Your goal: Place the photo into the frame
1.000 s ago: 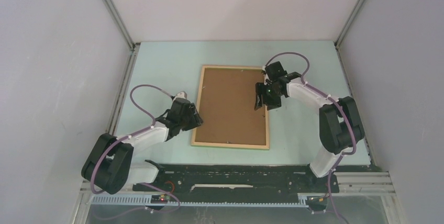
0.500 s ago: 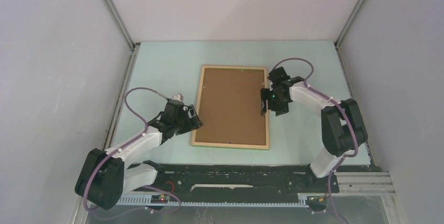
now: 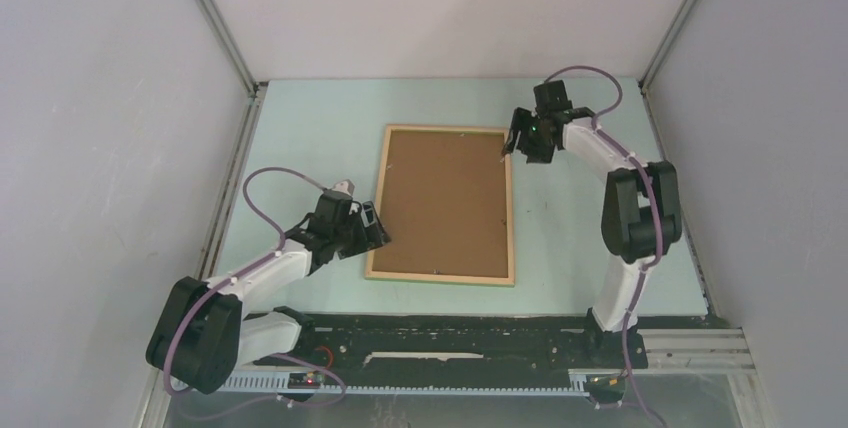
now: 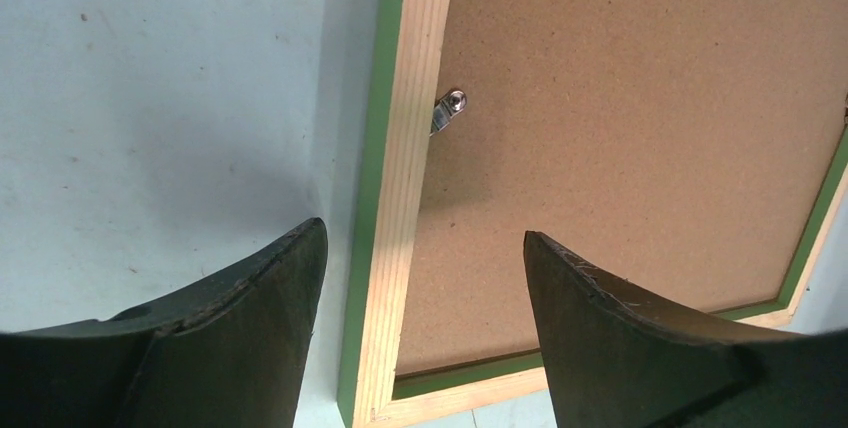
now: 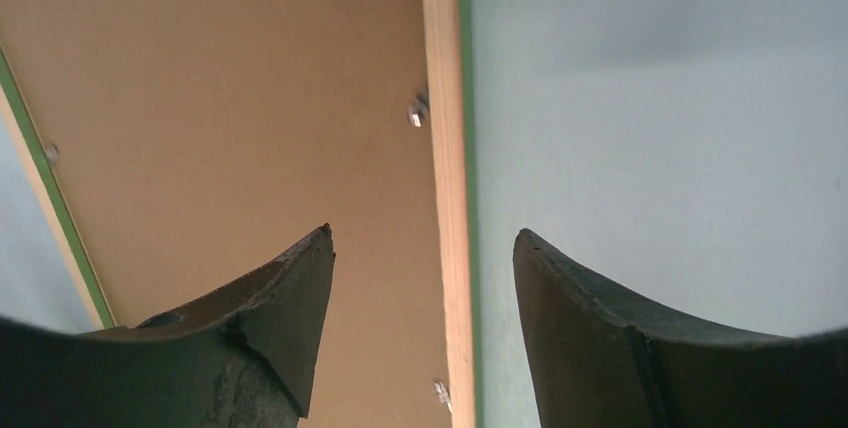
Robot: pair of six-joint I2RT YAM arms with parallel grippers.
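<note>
Squarely flat, pale-wood rectangular frame (image 4: 405, 198), green-edged, grainy brown board (image 4: 640, 128), metal clip (image 4: 448, 111)

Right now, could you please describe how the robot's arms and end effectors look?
The left arm and right arm have white links with bulky black joints, and a purple cable loops along each. The left end effector and right end effector carry two dark, tapering, scuffed fingers. A small green light glows at the right wrist.
</note>
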